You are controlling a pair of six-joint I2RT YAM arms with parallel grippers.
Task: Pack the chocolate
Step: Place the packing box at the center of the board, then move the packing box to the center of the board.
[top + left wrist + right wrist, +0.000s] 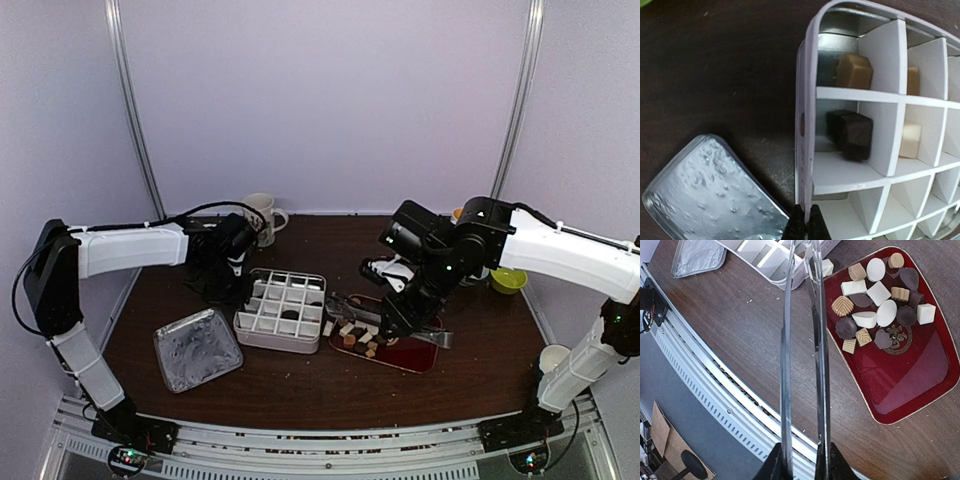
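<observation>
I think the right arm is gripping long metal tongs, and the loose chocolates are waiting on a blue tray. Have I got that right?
Not quite: the tray is red, not blue, as the right wrist view shows. The rest is right: the right pincer grips the long metal tongs, and the loose chocolates lie on that tray.
</observation>
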